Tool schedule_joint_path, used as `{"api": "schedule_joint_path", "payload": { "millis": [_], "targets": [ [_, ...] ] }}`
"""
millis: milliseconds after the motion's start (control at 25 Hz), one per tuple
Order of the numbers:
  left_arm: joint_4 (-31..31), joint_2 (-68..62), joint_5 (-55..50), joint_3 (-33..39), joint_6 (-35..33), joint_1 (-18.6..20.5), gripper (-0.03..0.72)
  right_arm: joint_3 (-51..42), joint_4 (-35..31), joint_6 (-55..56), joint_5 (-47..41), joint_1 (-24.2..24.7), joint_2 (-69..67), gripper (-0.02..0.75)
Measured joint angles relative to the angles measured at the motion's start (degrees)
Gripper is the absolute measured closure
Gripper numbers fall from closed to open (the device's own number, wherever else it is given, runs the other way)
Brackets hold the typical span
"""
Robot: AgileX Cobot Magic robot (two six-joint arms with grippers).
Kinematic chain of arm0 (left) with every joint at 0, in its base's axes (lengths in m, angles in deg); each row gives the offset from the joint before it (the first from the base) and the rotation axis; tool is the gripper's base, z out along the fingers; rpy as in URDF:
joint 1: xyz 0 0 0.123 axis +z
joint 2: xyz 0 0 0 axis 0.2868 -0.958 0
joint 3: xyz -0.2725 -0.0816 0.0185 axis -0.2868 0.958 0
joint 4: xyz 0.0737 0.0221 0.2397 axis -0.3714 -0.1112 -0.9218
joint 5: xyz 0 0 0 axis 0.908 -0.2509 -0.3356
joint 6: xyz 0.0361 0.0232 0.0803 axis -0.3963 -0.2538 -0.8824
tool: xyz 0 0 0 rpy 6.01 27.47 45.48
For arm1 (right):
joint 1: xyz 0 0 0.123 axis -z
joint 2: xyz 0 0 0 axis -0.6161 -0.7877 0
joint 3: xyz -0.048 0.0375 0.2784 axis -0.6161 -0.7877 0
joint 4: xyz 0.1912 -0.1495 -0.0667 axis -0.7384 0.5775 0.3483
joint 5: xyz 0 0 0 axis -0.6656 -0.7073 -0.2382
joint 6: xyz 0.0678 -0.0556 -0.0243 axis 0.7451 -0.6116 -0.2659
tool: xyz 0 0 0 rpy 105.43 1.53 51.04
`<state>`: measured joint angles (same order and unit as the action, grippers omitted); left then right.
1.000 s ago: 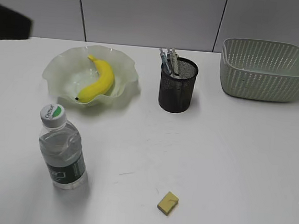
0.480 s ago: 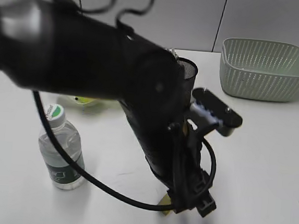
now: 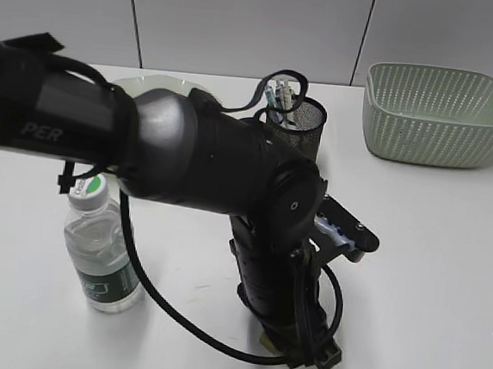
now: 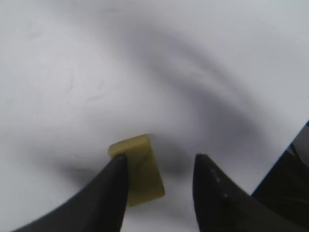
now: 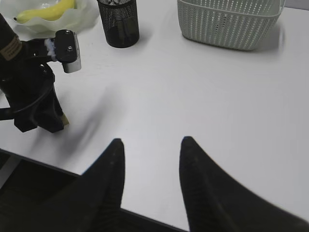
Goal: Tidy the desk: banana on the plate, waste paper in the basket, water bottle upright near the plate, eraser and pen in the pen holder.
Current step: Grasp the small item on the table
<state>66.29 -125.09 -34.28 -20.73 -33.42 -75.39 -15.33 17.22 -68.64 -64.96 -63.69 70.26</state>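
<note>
The small yellow eraser (image 4: 140,169) lies flat on the white desk (image 3: 430,252). My left gripper (image 4: 160,159) is open and low over it; the left finger (image 4: 108,193) is against the eraser's edge and the right finger stands apart. In the exterior view the left arm (image 3: 230,174) hides the eraser and most of the plate. The water bottle (image 3: 102,258) stands upright. The pen holder (image 3: 308,125) holds pens (image 3: 280,94). The banana (image 5: 46,12) lies on the plate (image 5: 82,17). My right gripper (image 5: 152,141) is open and empty above the desk's front edge. No waste paper shows.
The woven basket (image 3: 438,115) stands at the back right, and also shows in the right wrist view (image 5: 227,21). The left arm's cable loops out near the bottle. The desk's front edge runs just below the right gripper.
The left arm swung in from the left across the desk and came down over the eraser. The bottle, pen holder and basket have not moved.
</note>
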Motion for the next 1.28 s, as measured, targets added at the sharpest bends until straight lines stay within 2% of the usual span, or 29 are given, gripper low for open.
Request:
{"api": "schedule_joint_path", "payload": {
  "millis": [160,240,320,400,480,600,720,1160,1240,1280],
  "targets": [
    [-2.2,-0.1,0.0,0.0,0.0,0.2,0.591,0.0,0.0,0.0,0.0,0.0,0.0,0.428],
    [-2.6,-0.1,0.0,0.0,0.0,0.4,0.66,0.0,0.0,0.0,0.0,0.0,0.0,0.428],
    [-2.6,-0.1,-0.3,-0.2,0.0,0.5,0.68,0.0,0.0,0.0,0.0,0.0,0.0,0.429],
    [-2.3,-0.1,-0.7,-0.6,0.0,0.5,0.65,0.0,0.0,0.0,0.0,0.0,0.0,0.43],
    [-1.3,-0.1,-0.4,-0.9,0.0,0.5,0.564,0.0,0.0,0.0,0.0,0.0,0.0,0.43],
    [-0.4,0.8,1.4,-0.9,0.0,0.4,0.379,0.0,0.0,0.0,0.0,0.0,0.0,0.43],
    [-0.4,1.8,2.0,-1.1,0.0,0.4,0.307,0.0,-0.1,0.0,0.0,0.0,0.0,0.43],
    [-0.5,-2.1,3.0,-1.2,0.5,0.4,0.288,0.0,-0.1,0.0,0.0,0.0,0.0,0.43],
    [-0.8,-2.2,3.0,-1.4,1.3,0.4,0.319,0.0,-0.1,0.0,0.0,0.0,0.0,0.43],
    [-1.5,-2.3,3.0,-1.4,1.6,0.4,0.366,0.0,-0.1,0.0,0.0,0.0,0.0,0.43]
  ]
}}
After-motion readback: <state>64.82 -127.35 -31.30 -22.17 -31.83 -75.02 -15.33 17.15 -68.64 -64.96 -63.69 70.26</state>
